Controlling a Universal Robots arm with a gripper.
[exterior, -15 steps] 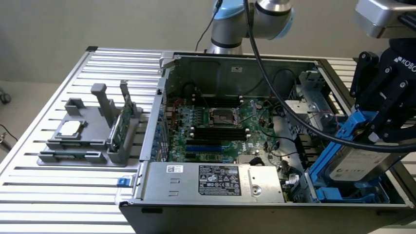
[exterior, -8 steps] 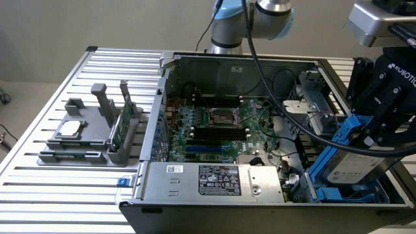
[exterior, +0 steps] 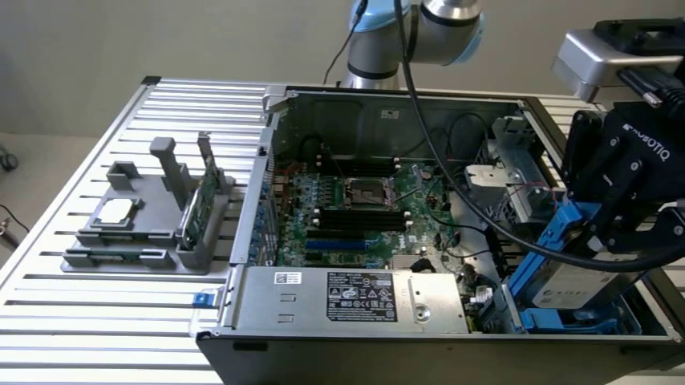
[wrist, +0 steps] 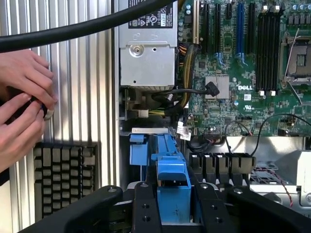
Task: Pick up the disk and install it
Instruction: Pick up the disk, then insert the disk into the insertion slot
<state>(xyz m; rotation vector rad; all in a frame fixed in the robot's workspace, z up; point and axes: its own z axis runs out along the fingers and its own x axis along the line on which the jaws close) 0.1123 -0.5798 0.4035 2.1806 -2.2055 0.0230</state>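
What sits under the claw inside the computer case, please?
The disk, gripped by the claw, leans tilted above a blue drive bay in the computer case. The bay's floor beneath it is covered.

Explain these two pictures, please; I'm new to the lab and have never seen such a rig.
A robot arm works over an open computer case on a slotted metal table. One picture comes from a camera off the arm, one from its wrist. The end effector grips the disk, a silver drive in blue rails, at one end of the case. A grey holder beside the case carries a processor chip and a green circuit card. The wrist view also shows a person's hands by a keyboard.
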